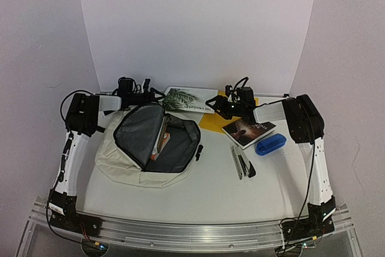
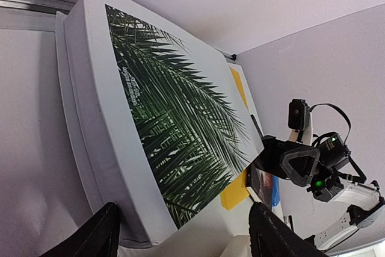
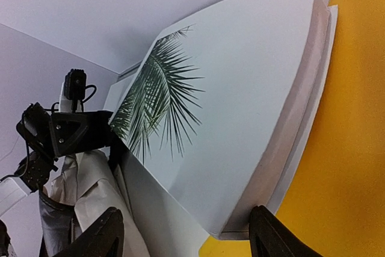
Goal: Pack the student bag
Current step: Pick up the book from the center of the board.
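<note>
The student bag, cream with a dark grey lining, lies open at the left of the table with a book and an orange item inside. It also shows in the right wrist view. A white book with a palm leaf cover lies flat behind it at the back. My left gripper is open at the book's left end, its jaws apart and empty. My right gripper is open at the book's right corner, jaws apart and empty. Neither gripper holds the book.
A yellow sheet lies under and beside the palm book's right end. A dark-covered book, a blue case and pens with a black item lie to the right. White walls close the back and sides.
</note>
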### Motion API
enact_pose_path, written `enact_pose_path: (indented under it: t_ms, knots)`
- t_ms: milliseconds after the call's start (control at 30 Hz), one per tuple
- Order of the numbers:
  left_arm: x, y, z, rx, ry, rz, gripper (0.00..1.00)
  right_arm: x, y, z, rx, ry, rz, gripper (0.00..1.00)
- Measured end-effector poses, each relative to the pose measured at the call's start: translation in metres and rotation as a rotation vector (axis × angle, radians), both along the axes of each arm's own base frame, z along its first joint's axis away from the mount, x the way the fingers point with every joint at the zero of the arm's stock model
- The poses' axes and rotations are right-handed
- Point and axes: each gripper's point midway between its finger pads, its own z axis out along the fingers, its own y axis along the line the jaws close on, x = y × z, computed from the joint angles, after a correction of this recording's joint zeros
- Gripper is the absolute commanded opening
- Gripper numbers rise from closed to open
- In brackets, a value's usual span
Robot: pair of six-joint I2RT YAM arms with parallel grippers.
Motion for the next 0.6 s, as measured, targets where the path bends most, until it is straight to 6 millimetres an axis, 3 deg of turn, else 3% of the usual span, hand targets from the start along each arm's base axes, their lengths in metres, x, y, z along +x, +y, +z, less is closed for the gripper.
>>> enact_pose_path:
  t_ms: [133, 433, 600]
  knots:
    - [-0.010, -0.020, 0.007, 0.003, -0.018, -0.035, 0.73, -0.018, -0.015, 0.021, -0.011, -0.009, -0.014, 0.65]
    - [-0.054, -0.084, 0.025, 0.012, -0.049, -0.166, 0.73, -0.107, -0.060, 0.053, -0.053, 0.023, -0.064, 0.65]
    - [-0.089, -0.123, 0.036, 0.011, -0.056, -0.244, 0.73, -0.156, -0.088, 0.064, -0.106, 0.056, -0.118, 0.65]
